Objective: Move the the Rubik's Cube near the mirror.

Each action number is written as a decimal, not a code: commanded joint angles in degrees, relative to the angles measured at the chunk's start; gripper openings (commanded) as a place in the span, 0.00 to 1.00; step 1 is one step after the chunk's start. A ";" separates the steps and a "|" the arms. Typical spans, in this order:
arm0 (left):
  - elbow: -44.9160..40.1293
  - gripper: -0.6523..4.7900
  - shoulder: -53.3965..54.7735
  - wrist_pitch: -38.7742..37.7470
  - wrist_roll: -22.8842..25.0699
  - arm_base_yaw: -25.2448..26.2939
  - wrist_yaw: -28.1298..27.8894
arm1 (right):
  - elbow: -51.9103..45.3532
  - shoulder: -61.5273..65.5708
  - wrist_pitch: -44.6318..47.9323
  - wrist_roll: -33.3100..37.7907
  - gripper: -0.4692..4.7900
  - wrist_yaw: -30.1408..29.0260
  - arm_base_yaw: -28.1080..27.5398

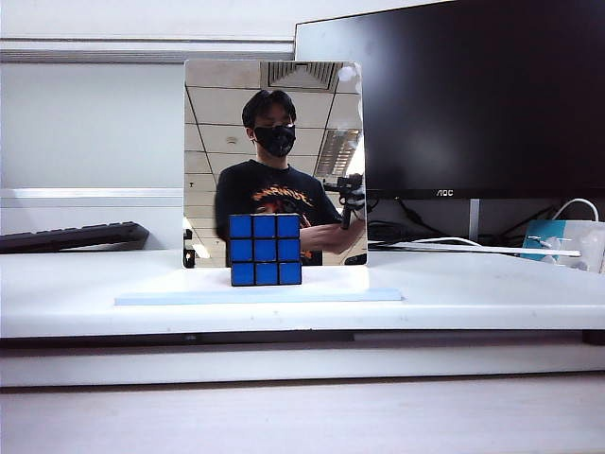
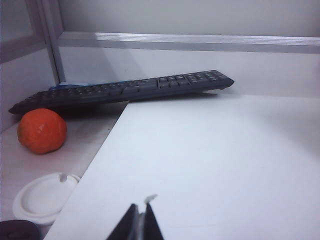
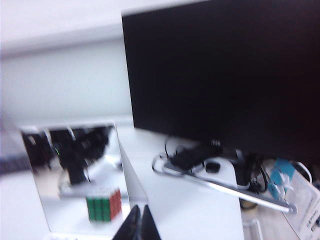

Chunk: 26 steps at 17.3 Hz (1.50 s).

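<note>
The Rubik's Cube (image 1: 265, 249) stands on the white table with its all-blue face toward the exterior camera, directly in front of the mirror (image 1: 274, 132) with a clear gap between them. The mirror is upright and reflects a masked person and ceiling tiles. In the right wrist view the mirror (image 3: 75, 170) reflects green and red cube faces. My right gripper (image 3: 140, 209) is shut and empty, raised well in front of the mirror. My left gripper (image 2: 141, 207) is shut and empty over bare table far to the left. Neither gripper shows directly in the exterior view.
A black monitor (image 1: 454, 95) stands behind and to the right of the mirror, with cables (image 3: 200, 157) at its foot. A black keyboard (image 2: 125, 90) lies at the back left. An orange (image 2: 42, 130) and a white lid (image 2: 45, 197) sit near the left arm.
</note>
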 commanded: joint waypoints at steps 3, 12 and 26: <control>0.07 0.16 0.02 0.48 0.17 0.07 0.26 | -0.11 -9.81 1.09 -10.25 0.08 4.33 -0.77; 0.07 0.16 0.02 0.48 0.17 0.07 0.55 | -31.17 -12.90 10.80 2.03 0.08 -52.43 -57.00; 0.07 0.16 0.02 0.48 0.17 0.04 0.61 | -39.89 -13.88 17.42 2.56 0.08 -48.19 -57.16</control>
